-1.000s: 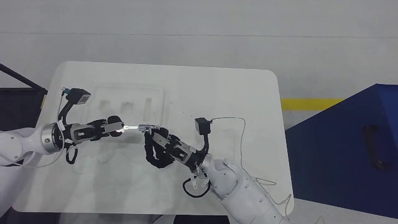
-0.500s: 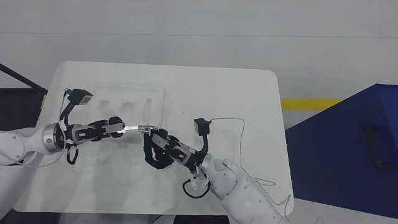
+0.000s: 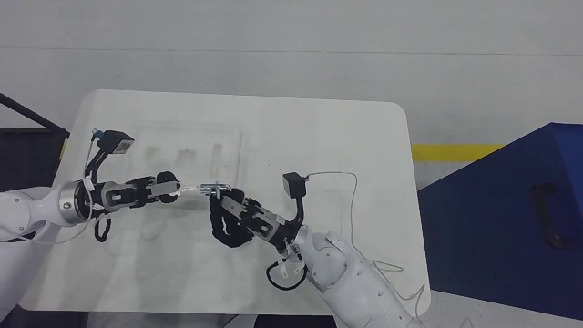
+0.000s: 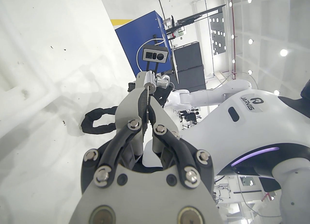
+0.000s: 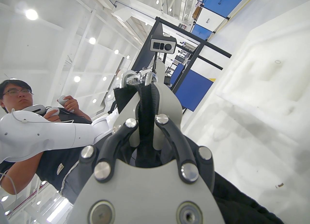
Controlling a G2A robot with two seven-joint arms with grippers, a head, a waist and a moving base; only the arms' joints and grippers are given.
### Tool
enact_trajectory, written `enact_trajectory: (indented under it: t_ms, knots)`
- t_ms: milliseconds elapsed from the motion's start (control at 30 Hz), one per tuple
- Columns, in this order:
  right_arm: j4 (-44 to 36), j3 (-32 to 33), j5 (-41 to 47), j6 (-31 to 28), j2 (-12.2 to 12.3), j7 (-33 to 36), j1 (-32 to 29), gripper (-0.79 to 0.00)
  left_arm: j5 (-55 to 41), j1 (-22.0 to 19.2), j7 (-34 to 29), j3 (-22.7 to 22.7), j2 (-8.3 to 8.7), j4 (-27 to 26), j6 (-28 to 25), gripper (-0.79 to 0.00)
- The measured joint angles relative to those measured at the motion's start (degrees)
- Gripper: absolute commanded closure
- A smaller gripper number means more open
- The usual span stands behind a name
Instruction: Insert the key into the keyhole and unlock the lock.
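Observation:
My left gripper [image 3: 173,185] is shut on a thin silver key [image 4: 147,99], held edge-on above the table. The key's tip meets the keyhole in the round face of the silver lock cylinder [image 4: 149,84]; how deep it sits I cannot tell. My right gripper [image 3: 230,204] holds the lock [image 3: 215,188] by its black fabric-covered chain [image 5: 145,104], with its fingers shut on the fabric. The silver lock head [image 5: 135,78] sticks out past the fingertips. A loop of the chain [image 4: 96,123] hangs above the white table [image 3: 346,146].
A white foam tray [image 3: 196,141] with shallow recesses lies on the table just behind the two grippers. A blue cabinet [image 3: 510,219] stands off the table's right side. Bare tabletop stretches to the right and toward the near edge.
Both grippers have stayed nearly in place, and the key and lock have stayed tip to face.

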Motion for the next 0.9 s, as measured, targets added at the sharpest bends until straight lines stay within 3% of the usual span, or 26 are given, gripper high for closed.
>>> enact_trajectory:
  t_ms: [367, 900]
  knots:
    - [1.25, -0.58, 5.15, -0.82, -0.34, 3.91, 0.71, 0.000, -1.94, -1.93, -3.90, -0.16, -0.62, 2.36, 3.46, 0.000]
    - [-1.36, 0.87, 5.78, 1.16, 0.13, 4.71, -1.11, 0.000, -1.33, -0.29, -3.14, -1.07, -1.05, 1.25, 4.54, 0.000]
